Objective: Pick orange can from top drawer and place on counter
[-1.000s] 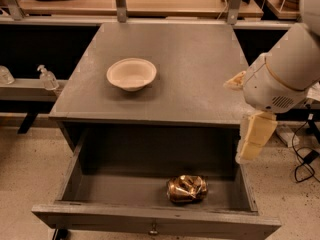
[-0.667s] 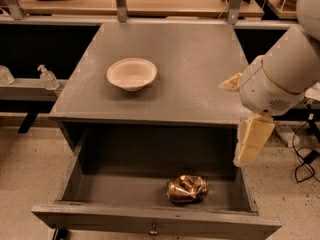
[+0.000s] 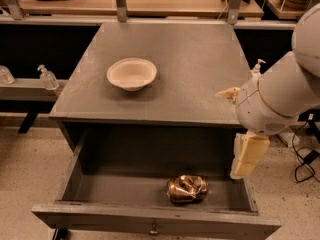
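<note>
The orange can (image 3: 187,188), crumpled and shiny, lies on its side on the floor of the open top drawer (image 3: 150,220), near the front and right of the middle. The counter (image 3: 190,74) is the dark-grey top above the drawer. My gripper (image 3: 247,155) hangs cream-coloured below the white arm at the drawer's right wall. It is above and to the right of the can, not touching it, and nothing shows in it.
A cream shallow bowl (image 3: 131,73) stands on the counter left of the middle. Two small clear bottles (image 3: 48,77) stand on a low shelf to the left. Cables (image 3: 305,161) lie on the floor at the right. A wooden bench runs behind the counter.
My gripper has moved down and slightly left, closer to the drawer's right side. The can and the bowl have not moved.
</note>
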You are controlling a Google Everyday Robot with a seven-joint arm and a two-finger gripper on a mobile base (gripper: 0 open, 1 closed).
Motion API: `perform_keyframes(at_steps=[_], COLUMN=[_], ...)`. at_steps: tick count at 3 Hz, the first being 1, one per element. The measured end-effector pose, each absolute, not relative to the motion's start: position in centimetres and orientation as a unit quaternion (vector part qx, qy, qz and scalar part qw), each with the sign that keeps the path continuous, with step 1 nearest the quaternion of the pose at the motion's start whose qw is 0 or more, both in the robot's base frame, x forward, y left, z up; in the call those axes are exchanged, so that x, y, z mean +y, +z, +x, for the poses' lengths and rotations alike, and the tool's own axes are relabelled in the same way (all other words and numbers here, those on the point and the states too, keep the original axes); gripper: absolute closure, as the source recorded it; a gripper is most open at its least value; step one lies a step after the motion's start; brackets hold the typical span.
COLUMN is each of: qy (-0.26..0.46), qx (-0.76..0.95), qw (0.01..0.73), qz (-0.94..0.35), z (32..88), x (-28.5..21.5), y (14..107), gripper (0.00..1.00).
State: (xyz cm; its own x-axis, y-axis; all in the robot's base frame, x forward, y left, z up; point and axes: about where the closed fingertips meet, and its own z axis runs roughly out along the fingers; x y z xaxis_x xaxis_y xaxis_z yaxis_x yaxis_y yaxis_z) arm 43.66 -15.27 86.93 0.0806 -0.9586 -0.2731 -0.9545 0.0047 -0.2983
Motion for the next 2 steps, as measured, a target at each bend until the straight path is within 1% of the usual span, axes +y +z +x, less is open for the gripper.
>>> perform_keyframes(at_steps=[1,2], qy=[0.01,0.039], qx=[0.682,0.682], qw=[0.203,0.171], qz=[-0.703,-0.71], z=[44.4,45.6], x=[-15.3,-14.9], y=[84.6,77.3], gripper=[0.0,0.0])
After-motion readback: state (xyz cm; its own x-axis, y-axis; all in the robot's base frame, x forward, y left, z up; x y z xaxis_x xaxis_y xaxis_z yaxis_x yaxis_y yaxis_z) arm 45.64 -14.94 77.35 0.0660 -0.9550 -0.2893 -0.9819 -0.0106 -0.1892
